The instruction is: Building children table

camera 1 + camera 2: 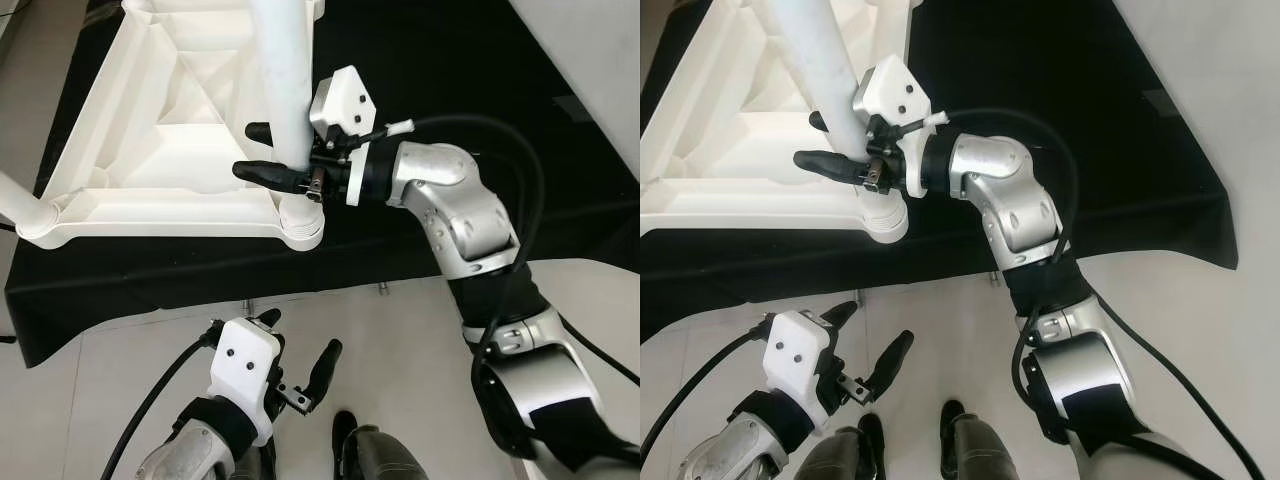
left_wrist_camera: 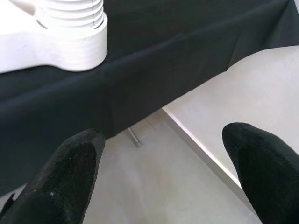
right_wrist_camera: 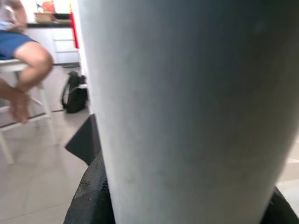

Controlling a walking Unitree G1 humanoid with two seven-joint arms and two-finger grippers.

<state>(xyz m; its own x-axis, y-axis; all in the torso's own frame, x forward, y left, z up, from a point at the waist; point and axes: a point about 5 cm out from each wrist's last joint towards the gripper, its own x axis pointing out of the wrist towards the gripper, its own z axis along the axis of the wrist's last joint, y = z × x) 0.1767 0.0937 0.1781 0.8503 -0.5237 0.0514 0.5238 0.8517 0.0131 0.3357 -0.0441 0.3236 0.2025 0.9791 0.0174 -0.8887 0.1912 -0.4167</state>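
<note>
Right gripper (image 1: 262, 150): your fingers clamp the white plastic table leg (image 1: 282, 70) just above its corner socket (image 1: 300, 222).
Left gripper (image 1: 297, 358): your fingers spread apart over the floor.

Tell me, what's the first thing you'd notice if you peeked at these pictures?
The right gripper clamps its black fingers around a white table leg standing upright in the corner socket of the upside-down white tabletop, which lies on a black cloth. Lower down, the left gripper hangs open over the pale floor.
</note>
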